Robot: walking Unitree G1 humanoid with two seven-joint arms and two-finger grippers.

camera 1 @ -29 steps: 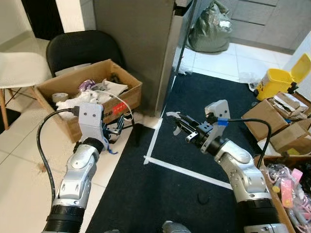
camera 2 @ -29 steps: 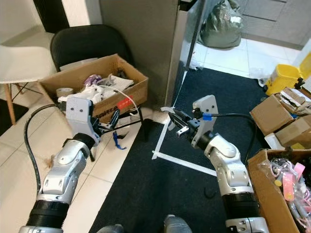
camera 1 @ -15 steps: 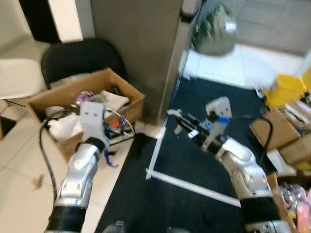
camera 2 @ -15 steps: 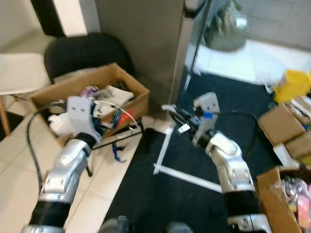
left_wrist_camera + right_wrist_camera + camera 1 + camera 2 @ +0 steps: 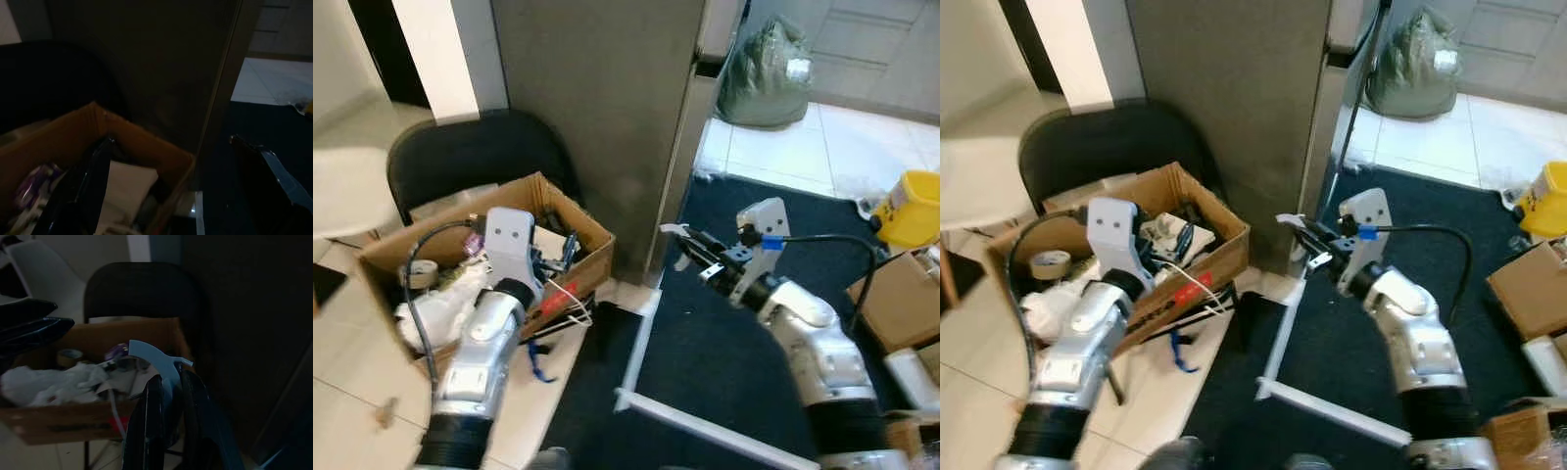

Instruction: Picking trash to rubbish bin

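Trash scrap (image 5: 155, 361), a thin pale curved bit of plastic or paper, is pinched between the right gripper (image 5: 168, 382) fingers, which are closed tight on it with the scrap sticking out past the tips. Looks like the carry step to me: the piece is already picked, and it hasn't been dropped anywhere yet.

Straight ahead of those jaws, and still well apart from them, sits the cardboard box (image 5: 592, 230) stuffed with crumpled white paper (image 5: 1053, 304), a tape roll (image 5: 1050, 264) and other junk, so I'd guess that's the bin it's heading for. Next move would need the right arm to swing across past the corner of the grey cabinet (image 5: 597, 108) until the tips are over the box opening, then let go. Watch that cabinet edge; it's to the right of the line from the jaws to the box.

The left gripper (image 5: 558, 262) is up at the near rim of the box, fingers spread wide in the wrist view with the box's inside showing between them, nothing held as far as I can tell (that view is pretty dark). A white cable (image 5: 558, 294) hangs just beside it.

Beyond the box is a black chair (image 5: 475, 157); under the right arm is a dark rug (image 5: 724, 352) with white tape (image 5: 641, 338) on it.
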